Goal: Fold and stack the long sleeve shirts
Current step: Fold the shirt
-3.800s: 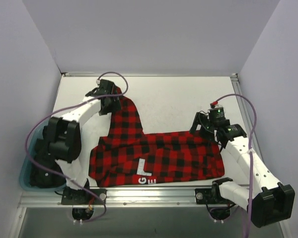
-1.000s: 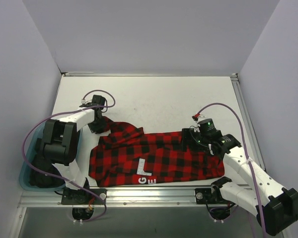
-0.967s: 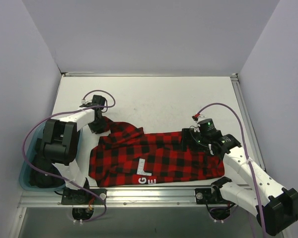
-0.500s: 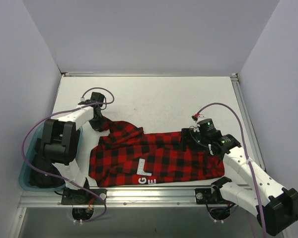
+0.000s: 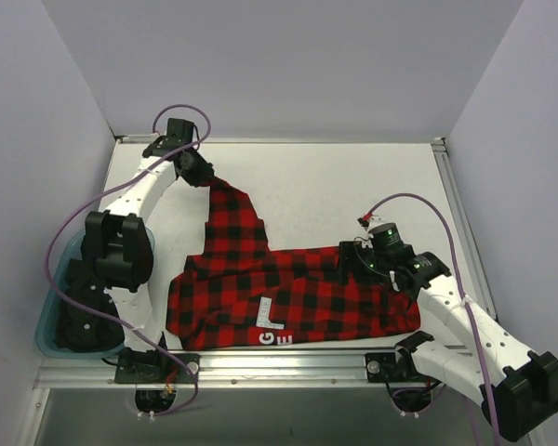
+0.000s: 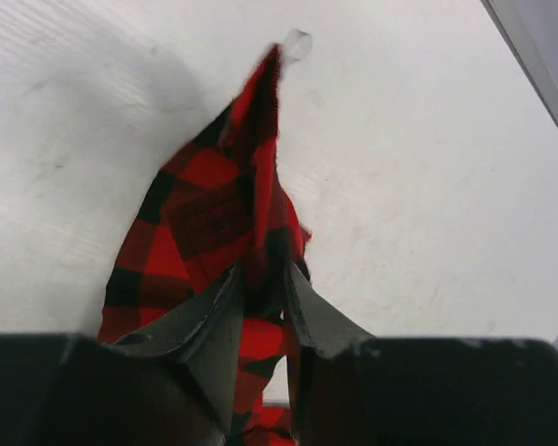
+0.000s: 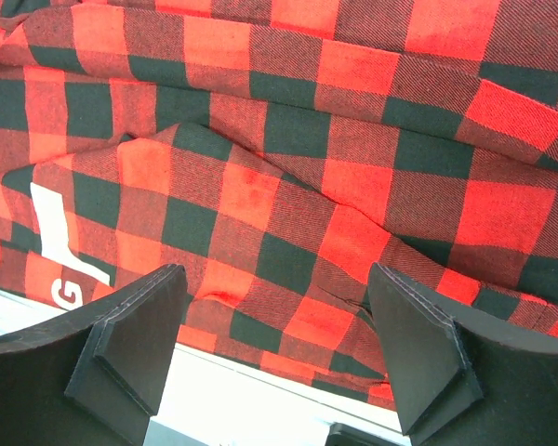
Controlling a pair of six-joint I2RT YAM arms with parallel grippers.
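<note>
Left gripper: jaws clamped on the sleeve end of the red-and-black check flannel shirt, sleeve stretched toward the table far-left corner. Right gripper: jaws wide apart, just above the shirt body, which lies along the near edge.

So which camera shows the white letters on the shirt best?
The top camera: the white letters show whole on the flannel shirt. The right wrist view catches only part; the left wrist view, none.

The left arm hides part of the teal bin beside the shirt. In the right wrist view, a finger of the right gripper covers part of its lettering.
</note>
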